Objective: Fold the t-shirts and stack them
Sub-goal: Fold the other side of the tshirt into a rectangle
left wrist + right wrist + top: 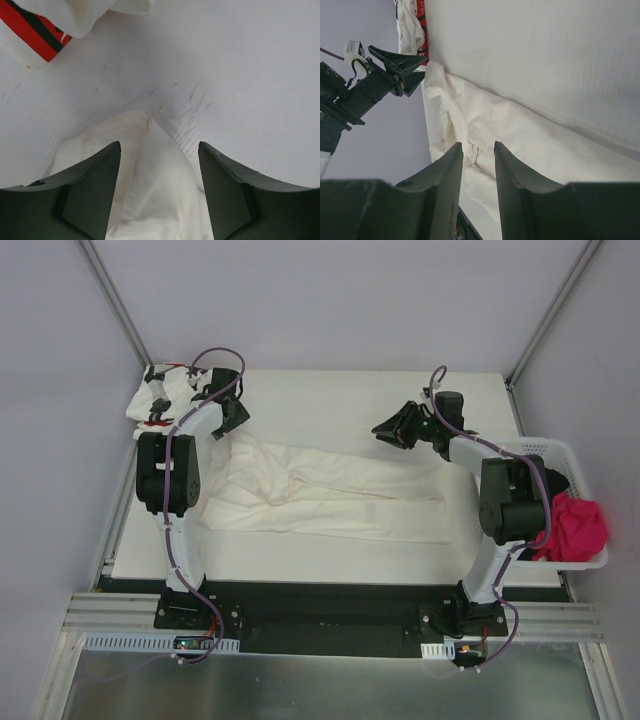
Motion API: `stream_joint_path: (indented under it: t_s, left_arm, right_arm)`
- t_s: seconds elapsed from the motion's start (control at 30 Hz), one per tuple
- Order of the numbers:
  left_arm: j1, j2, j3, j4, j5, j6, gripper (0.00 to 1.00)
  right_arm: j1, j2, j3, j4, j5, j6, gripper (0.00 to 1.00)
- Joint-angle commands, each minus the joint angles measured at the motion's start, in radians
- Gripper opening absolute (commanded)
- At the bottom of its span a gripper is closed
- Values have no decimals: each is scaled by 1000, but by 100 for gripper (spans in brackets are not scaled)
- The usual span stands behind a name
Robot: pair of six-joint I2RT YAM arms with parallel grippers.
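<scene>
The plain cream-white t-shirt (330,490) lies spread lengthwise across the white table. Its far left corner (155,190) sits between the fingers (95,185) of my left gripper (160,150), whose jaws stand apart on either side of the cloth without pinching it. That left gripper (233,418) is at the back left. Just behind it, the printed white t-shirt (160,395) lies in the corner, its red and black band (40,25) showing. My right gripper (388,428) hovers open above the table behind the cream t-shirt (520,135), its jaws (478,145) empty.
A white perforated basket (560,452) stands at the table's right edge with a pink-red cloth (577,525) in it. Grey walls and metal posts close in the back corners. The left arm's gripper (395,70) shows in the right wrist view.
</scene>
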Motion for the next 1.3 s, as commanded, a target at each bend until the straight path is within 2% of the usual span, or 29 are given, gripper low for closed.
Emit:
stream_joint_path:
  t_s: [0.0,0.1,0.23,0.3,0.67,0.77,0.8,0.83,0.9,0.93,1.0,1.27]
  left_arm:
    - [16,-10,7,1,37,-79,62]
    - [20,3,15,1,57,-88,61]
    - [26,18,16,1,99,-127,52]
    - [26,21,13,1,111,-136,51]
    - [27,-2,-51,0,86,-231,55]
    - [32,-5,-71,-3,89,-268,48]
    - [33,-5,-76,-5,91,-282,42]
    - [33,-2,-76,-6,97,-286,30]
    - [35,6,-71,-5,108,-289,24]
    - [35,6,-70,-3,114,-291,12]
    - [35,9,-68,-5,116,-294,0]
    - [41,1,-60,-5,93,-285,0]
  right_arm:
    - [-15,-45,2,27,-10,-16,34]
    - [-17,-42,3,27,-13,-15,35]
    - [-23,-37,0,28,-20,-15,34]
    - [-27,-39,-4,28,-23,-13,34]
    - [-61,-77,-30,42,-32,-9,34]
    - [-69,-82,-40,53,-38,1,34]
    - [-72,-83,-47,65,-41,7,34]
    - [-76,-85,-49,68,-43,10,34]
    - [-81,-89,-56,74,-47,13,34]
    - [-87,-94,-63,76,-46,14,34]
    - [-92,-101,-66,77,-47,14,34]
    - [-113,-112,-73,79,-50,16,34]
